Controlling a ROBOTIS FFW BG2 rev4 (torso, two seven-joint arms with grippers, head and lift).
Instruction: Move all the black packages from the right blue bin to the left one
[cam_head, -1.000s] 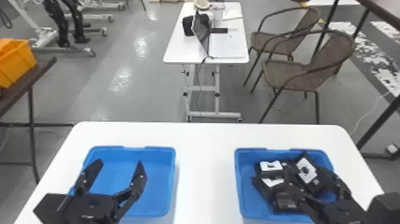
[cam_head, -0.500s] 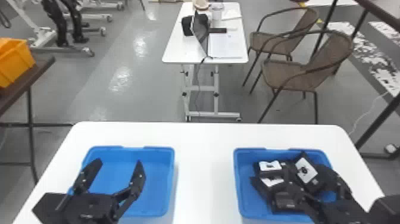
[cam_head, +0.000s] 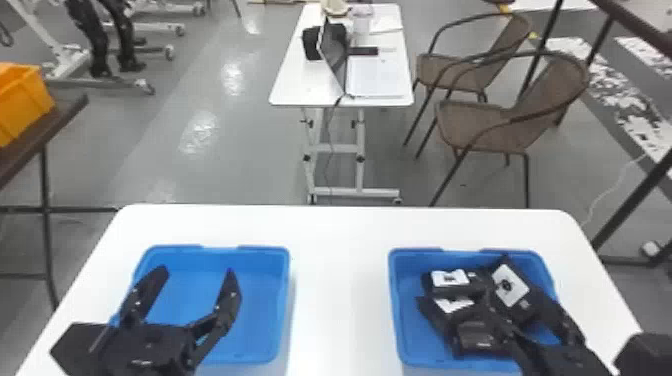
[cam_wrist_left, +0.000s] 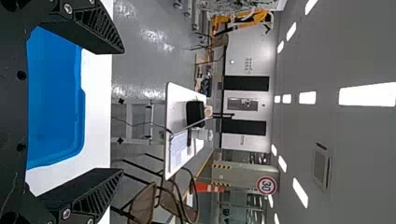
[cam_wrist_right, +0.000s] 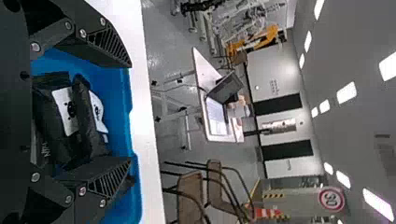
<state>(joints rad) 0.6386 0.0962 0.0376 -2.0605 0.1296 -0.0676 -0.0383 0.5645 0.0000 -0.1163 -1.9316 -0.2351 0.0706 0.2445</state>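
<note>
Several black packages (cam_wrist_right: 88, 126) lie in the right bin (cam_head: 415, 340); the right claw (cam_wrist_right: 131, 112) above it, partly open, empty, should straddle one squarely.

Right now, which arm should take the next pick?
Right, I'd say: the right gripper, fingers open, is at the black packages; the left gripper hangs over the left blue bin.

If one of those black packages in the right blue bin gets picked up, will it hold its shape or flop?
The black package would probably give somewhat, since its wrapping looks creased. Its neighbor may shift too, as they lie close together.
</note>
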